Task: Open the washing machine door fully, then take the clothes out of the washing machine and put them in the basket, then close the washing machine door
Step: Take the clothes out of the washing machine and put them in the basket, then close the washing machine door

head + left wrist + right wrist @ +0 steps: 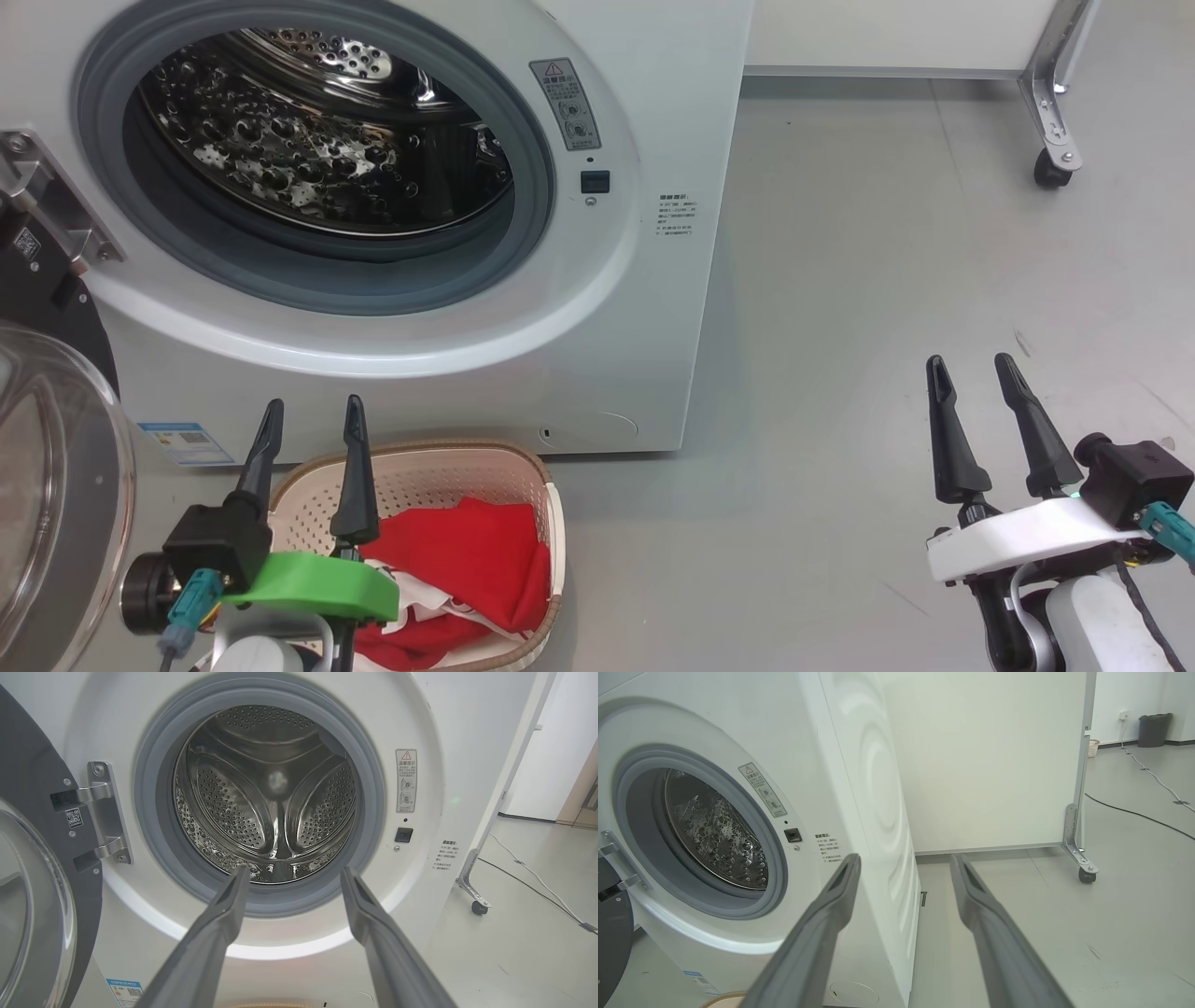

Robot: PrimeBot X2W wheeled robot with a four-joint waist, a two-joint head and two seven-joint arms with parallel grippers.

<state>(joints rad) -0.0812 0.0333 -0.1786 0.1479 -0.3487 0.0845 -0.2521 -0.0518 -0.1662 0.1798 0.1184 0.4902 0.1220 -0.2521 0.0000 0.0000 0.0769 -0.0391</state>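
The white washing machine (653, 308) stands open, and its steel drum (271, 798) holds nothing. Its door (47, 485) is swung wide to the left, glass bowl toward me, also seen in the left wrist view as the door (28, 905). The red and white clothes (476, 569) lie in the cream basket (551, 523) on the floor in front of the machine. My left gripper (313, 415) hovers open above the basket's left part, fingers pointing at the drum. My right gripper (971, 369) is open over bare floor to the machine's right, holding nothing.
A white panel on a metal foot with a caster (1050, 173) stands behind the machine on the right. Cables (1139, 816) run over the grey floor further right, and a dark bin (1153, 730) sits by the far wall.
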